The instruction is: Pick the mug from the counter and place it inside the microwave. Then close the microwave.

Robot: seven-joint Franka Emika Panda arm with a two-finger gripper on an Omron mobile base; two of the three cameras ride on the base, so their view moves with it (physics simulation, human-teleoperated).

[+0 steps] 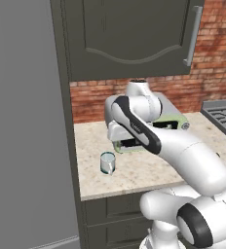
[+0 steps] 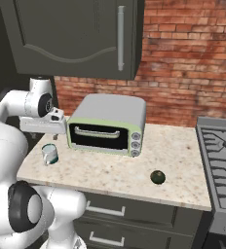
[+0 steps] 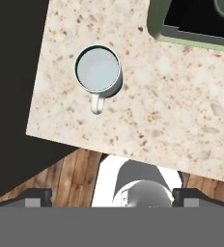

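The mug (image 1: 107,163) (image 2: 49,154) is a small pale blue-green glassy cylinder. It stands upright near the left front corner of the beige speckled counter (image 1: 149,170) (image 2: 110,175). From above, the mug (image 3: 98,72) shows its round whitish rim, with the handle pointing toward the counter's front edge. My gripper (image 2: 54,138) (image 3: 113,197) hangs above the counter, over and just behind the mug, not touching it. It is open: the dark fingertips (image 3: 35,195) stand far apart with nothing between them. The microwave is out of view.
A pale-green and grey toaster oven (image 1: 171,119) (image 2: 107,124) sits right of the mug against the brick wall. A small dark round object (image 2: 158,177) lies near the front edge. A stove (image 2: 222,155) borders the counter's right end, a tall grey panel (image 1: 27,121) its left. A dark cabinet (image 2: 71,34) hangs overhead.
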